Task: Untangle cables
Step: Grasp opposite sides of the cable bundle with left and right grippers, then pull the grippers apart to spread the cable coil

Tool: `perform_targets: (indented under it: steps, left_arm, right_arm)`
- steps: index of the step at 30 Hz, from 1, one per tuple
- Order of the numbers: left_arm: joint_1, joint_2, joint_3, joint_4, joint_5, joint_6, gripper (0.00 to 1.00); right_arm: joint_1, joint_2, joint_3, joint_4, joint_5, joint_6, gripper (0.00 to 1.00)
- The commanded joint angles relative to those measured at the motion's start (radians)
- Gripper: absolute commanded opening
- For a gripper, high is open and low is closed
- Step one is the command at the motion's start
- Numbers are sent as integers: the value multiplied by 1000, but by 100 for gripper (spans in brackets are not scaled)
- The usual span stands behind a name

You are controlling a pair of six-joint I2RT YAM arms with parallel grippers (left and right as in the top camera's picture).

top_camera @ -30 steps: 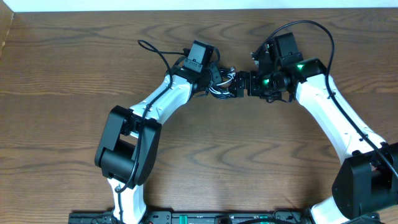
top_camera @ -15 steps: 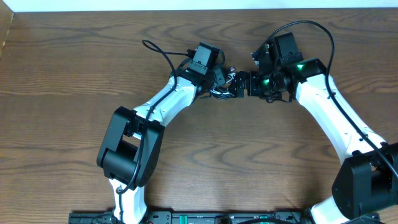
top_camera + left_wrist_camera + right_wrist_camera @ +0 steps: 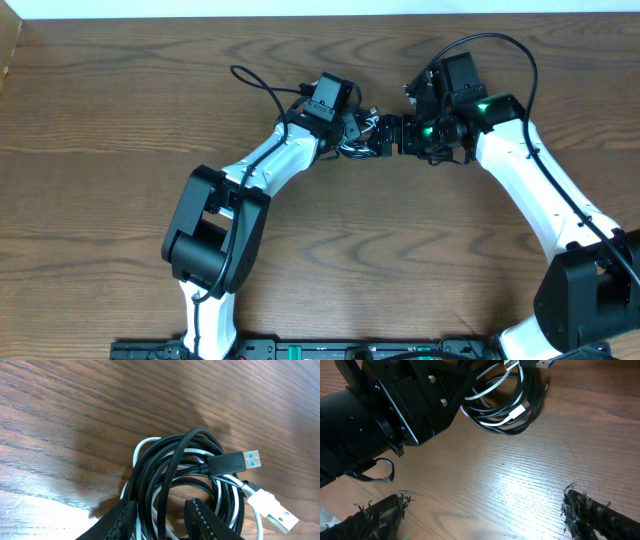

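The cables (image 3: 190,460) are balled into one loop of black and white strands. A black plug with a blue tongue (image 3: 235,462) and a white plug (image 3: 272,510) stick out to the right. My left gripper (image 3: 160,510) is closing on several strands of the cables at the bundle's near side. In the overhead view the cables (image 3: 350,148) sit under the left gripper (image 3: 358,130), far of the table's centre. The right gripper (image 3: 487,515) stands wide open over bare wood, a little short of the cables (image 3: 505,410), which lie on the table under the left gripper.
The wooden table (image 3: 120,200) stretches around both arms. A thick black wire (image 3: 255,85) loops off the left arm toward the far left. The right arm's own wire (image 3: 500,45) arcs over its wrist. The two grippers nearly meet tip to tip.
The left arm has dipped slightly at the bundle. The right arm has not moved.
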Motion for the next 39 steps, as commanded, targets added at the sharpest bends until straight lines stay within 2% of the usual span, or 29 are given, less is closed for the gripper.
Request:
perform_targets:
  steps: [1, 3, 7, 10, 17, 29, 35, 39]
  left_arm:
    - [0, 17, -5, 1, -12, 0, 29]
    - [0, 17, -5, 1, -12, 0, 21]
    - [0, 17, -5, 1, -12, 3, 19]
    - [0, 17, -5, 1, -12, 9, 8]
    - [0, -16, 0, 6, 74, 47, 7]
    - [0, -230, 1, -34, 144, 76, 7]
    - [0, -295, 1, -30, 289, 94, 7]
    - [0, -325, 1, -26, 320, 94, 8]
  right_arm:
    - [8, 2, 19, 0, -4, 10, 99]
    - [8, 2, 19, 0, -4, 10, 99]
    - [8, 2, 19, 0, -4, 10, 99]
    - [8, 2, 19, 0, -4, 10, 99]
    - [8, 3, 19, -4, 66, 10, 99]
    - [8, 13, 19, -31, 176, 67, 99]
    - [8, 13, 19, -21, 175, 74, 99]
    - [8, 13, 19, 3, 168, 74, 99]
